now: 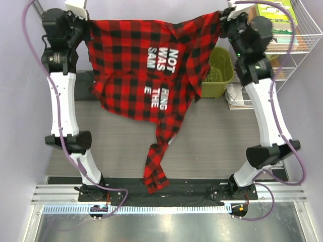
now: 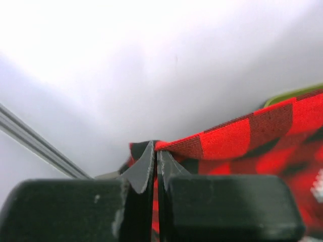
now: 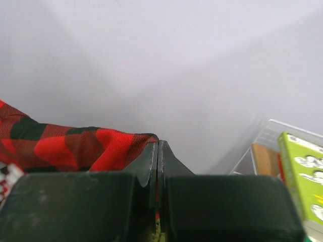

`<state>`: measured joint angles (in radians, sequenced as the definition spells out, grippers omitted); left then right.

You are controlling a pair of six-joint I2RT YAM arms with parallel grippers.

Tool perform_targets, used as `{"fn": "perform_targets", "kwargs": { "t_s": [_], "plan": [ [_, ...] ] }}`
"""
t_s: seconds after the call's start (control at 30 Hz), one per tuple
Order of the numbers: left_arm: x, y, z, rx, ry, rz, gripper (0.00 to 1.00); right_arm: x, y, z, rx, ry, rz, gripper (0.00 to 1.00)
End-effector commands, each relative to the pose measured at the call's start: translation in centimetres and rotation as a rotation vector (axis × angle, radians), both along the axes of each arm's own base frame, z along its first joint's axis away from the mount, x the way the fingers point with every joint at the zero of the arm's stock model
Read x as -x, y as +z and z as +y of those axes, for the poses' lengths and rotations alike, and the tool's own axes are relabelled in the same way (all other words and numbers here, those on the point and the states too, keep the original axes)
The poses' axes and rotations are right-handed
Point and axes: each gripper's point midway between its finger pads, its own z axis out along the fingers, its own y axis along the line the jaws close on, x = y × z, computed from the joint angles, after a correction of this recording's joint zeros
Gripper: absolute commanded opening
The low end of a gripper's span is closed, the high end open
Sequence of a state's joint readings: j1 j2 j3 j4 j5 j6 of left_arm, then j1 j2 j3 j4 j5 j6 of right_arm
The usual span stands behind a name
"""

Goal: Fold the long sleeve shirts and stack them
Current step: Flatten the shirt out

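Left end effector (image 2: 156, 151): pinching one corner of the plaid flannel shirt (image 1: 141, 65). Right end effector (image 3: 158, 151): pinching the opposite corner. We hold it stretched above the tabletop (image 1: 217, 136) far edge, one sleeve dangling toward the near edge, presumably to lay it flat.

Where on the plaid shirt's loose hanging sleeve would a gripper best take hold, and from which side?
The cuff end: it hangs lowest, clear of the plaid shirt body. Come from either side, across the flat fabric. The left gripper and right gripper are both shut on the shirt's top.
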<state>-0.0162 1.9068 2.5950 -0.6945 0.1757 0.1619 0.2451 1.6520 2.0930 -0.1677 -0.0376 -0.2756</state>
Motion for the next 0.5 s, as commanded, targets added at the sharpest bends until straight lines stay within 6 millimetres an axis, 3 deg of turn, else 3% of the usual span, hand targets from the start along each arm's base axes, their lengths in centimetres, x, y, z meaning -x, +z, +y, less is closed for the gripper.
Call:
{"fn": "perform_targets", "kwargs": {
  "t_s": [0.0,0.03,0.07,0.1,0.13,0.17,0.2,0.23,0.27,0.3,0.33,0.37,0.43,0.47],
  "plan": [
    [11.2,6.3,-1.4,0.034,-0.101,-0.174,0.0,16.0,13.4,-4.1,-0.075,0.001,-0.331,0.01],
    [12.0,4.1,-1.7,-0.011,-0.122,-0.148,0.0,17.4,10.0,-4.4,-0.036,-0.001,-0.255,0.01],
    [16.9,5.4,-1.9,-0.031,-0.14,-0.216,0.0,18.4,7.9,-4.7,-0.018,-0.003,-0.214,0.01],
    [17.9,3.0,-2.5,-0.055,-0.18,-0.163,0.0,18.9,5.3,-4.6,0.002,0.005,-0.148,0.01],
    [17.9,-1.9,-2.7,-0.127,-0.216,-0.066,0.0,20.2,0.2,-5.1,0.09,-0.002,-0.032,0.01],
    [20.6,-3.0,-2.9,-0.152,-0.234,-0.055,0.0,20.7,-2.3,-5.7,0.098,-0.028,0.021,0.01],
    [21.9,-6.5,-3.7,-0.159,-0.293,0.037,0.0,19.8,-7.7,-5.8,0.134,-0.036,0.135,0.01],
    [22.9,-11.5,-4.3,-0.178,-0.362,0.163,0.0,20.6,-10.6,-5.9,0.223,-0.024,0.184,0.01],
    [23.9,-14.8,-4.6,-0.28,-0.436,0.207,0.0,22.4,-12.0,-5.6,0.253,0.018,0.18,0.01],
    [26.2,-17.6,-4.8,-0.294,-0.479,0.275,0.0,22.2,-16.1,-5.1,0.286,0.054,0.263,0.01],
    [27.1,-20.4,-4.7,-0.311,-0.499,0.338,0.0,22.8,-19.2,-4.6,0.33,0.103,0.342,0.01],
    [28.1,-26.0,-4.4,-0.384,-0.567,0.441,0.0,23.4,-21.5,-3.5,0.435,0.196,0.36,0.01],
    [31.2,-31.8,-3.5,-0.459,-0.623,0.595,0.0,24.6,-28.4,-3.2,0.55,0.293,0.533,0.01],
    [32.6,-35.3,-3.0,-0.52,-0.679,0.666,0.0,25.3,-30.7,-3.2,0.687,0.371,0.561,0.06]
  ]
}}
